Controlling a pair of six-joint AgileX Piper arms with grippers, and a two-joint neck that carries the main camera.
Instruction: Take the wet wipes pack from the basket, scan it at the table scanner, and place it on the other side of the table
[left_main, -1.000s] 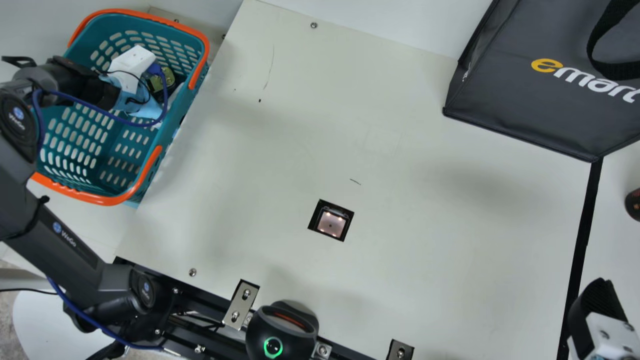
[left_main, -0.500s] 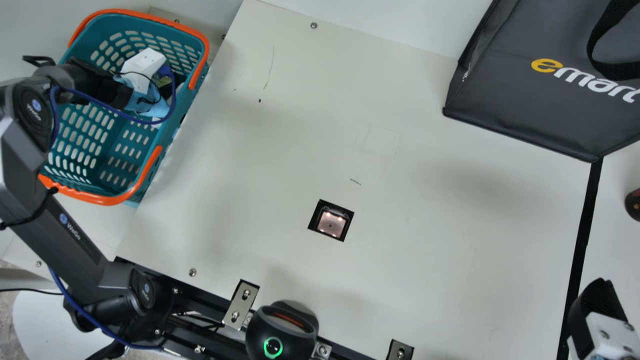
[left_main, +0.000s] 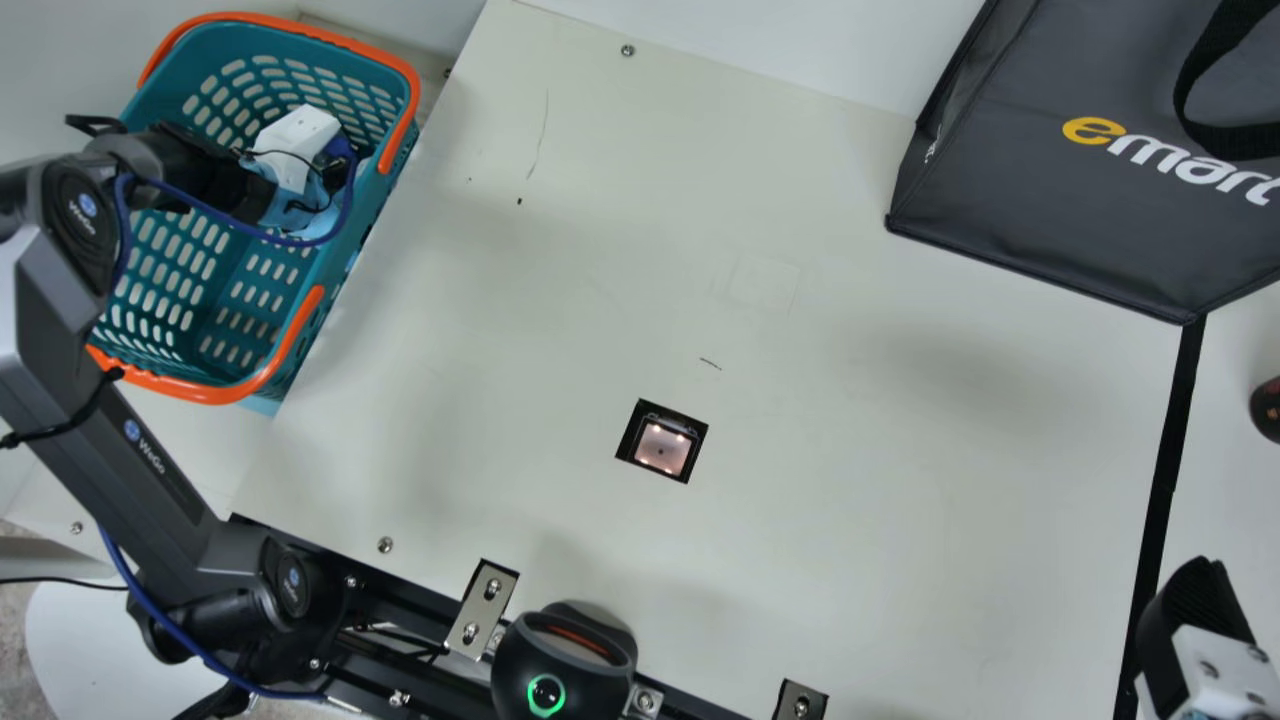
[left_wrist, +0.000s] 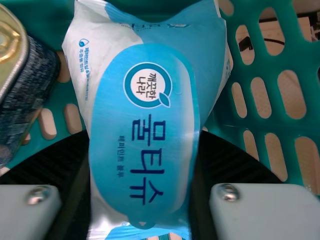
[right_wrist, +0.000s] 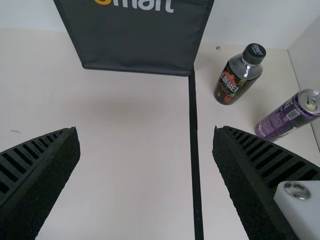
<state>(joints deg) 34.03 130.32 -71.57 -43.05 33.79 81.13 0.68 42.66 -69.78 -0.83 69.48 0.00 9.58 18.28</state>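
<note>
"Where is the wet wipes pack (left_wrist: 145, 105)?"

"Inside the teal basket (left_main: 205, 394), at the left side of the main view. The left gripper (left_main: 298, 138) is down in there with it."

"Has it got hold of the thing?"

"Yes. In the left wrist view the jaws are clamped on the pack, one on each side, with its printed blue and white face towards the camera."

"Anything else in the basket?"

"A metal tin (left_wrist: 25, 85) with a gold-coloured lid, near the pack. The basket itself has orange handles and slotted walls."

"And the other arm?"

"The right gripper (left_main: 1195, 605) is by the lower right corner of the main view. Its jaws are spread wide with nothing between them, over the cream table (left_main: 850, 390)."

"Where's the scanner?"

"The square table scanner (left_main: 662, 447) is set in the tabletop, lit, well apart from the pack. There's also a black device (left_main: 560, 665) with a green ring of light at the table's near edge."

"What about the far right?"

"A dark grey bag (left_main: 1060, 160) meets one end of a black strip (left_main: 1165, 450). Beyond the strip, the right wrist view shows a dark-capped bottle (right_wrist: 234, 82) near a purple can (right_wrist: 287, 118)."
</note>
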